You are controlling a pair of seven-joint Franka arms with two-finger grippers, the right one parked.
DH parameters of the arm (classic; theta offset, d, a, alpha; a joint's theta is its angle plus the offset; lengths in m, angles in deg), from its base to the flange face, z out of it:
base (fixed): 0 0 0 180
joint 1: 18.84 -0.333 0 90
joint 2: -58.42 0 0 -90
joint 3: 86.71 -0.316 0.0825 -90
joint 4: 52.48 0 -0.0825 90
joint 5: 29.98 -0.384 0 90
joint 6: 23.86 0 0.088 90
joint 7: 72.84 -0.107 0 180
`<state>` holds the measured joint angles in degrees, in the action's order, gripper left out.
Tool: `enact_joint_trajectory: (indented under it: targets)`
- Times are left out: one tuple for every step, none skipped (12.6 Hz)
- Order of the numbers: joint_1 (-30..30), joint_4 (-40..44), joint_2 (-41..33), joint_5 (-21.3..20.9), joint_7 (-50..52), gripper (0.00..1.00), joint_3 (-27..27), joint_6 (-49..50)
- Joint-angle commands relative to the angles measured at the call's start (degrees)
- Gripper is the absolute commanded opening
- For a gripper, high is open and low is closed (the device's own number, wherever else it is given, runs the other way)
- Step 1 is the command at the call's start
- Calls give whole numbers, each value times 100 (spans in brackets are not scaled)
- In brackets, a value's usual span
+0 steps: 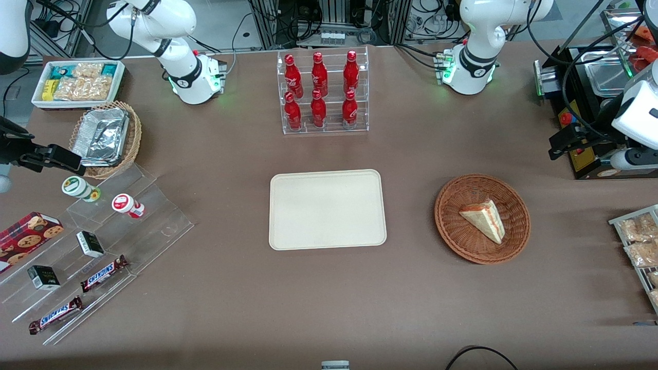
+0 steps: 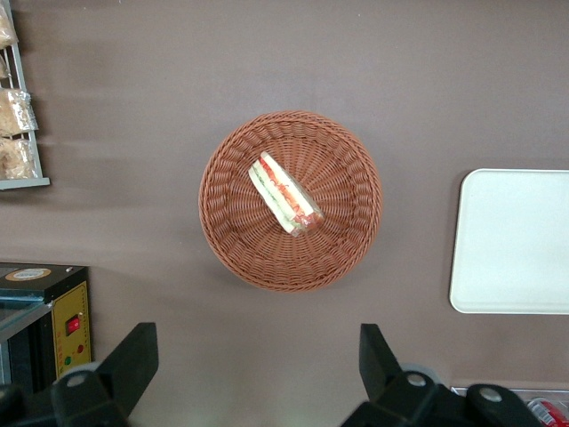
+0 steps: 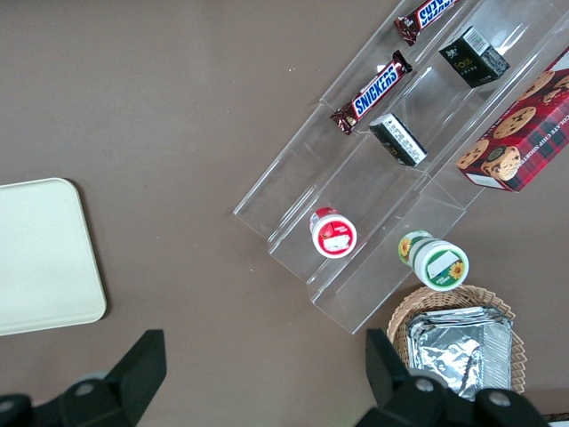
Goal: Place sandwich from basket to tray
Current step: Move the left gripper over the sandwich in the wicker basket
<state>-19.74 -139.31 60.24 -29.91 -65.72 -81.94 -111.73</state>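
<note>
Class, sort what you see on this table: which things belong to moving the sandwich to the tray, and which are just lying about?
Belongs to the job:
- sandwich, lying in the basket
- tray, bare, beside the basket
- gripper, open, above the table beside the basket

Just lying about:
- red bottles in a clear rack
- Snickers bars on clear steps
- foil trays in a tan basket
- cookie box

A brown-covered table (image 1: 216, 308) fills most of the front view under even light, while along the frame's top edge pale grey floor (image 1: 221, 20), metal rack legs (image 1: 264, 23) and tangled black cables (image 1: 426, 13) show.
</note>
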Motion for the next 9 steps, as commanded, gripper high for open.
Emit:
enact_joint_trajectory:
  targets:
    - [-6, 70, 46, -34, -62, 100, 15, 77]
    - [-6, 69, 72, -34, -62, 100, 15, 51]
    - [-6, 69, 177, -43, -54, 100, 15, 7]
    - [2, 69, 283, -78, 16, 100, 15, -11]
    - [11, 61, 397, -122, 43, 100, 24, -63]
    - [20, 17, 494, -131, 61, 100, 24, -142]
    - [37, -105, 556, -113, 217, 100, 32, -317]
    - [37, -272, 591, -113, 480, 100, 32, -554]
    - [72, -526, 583, -113, 752, 100, 32, -930]
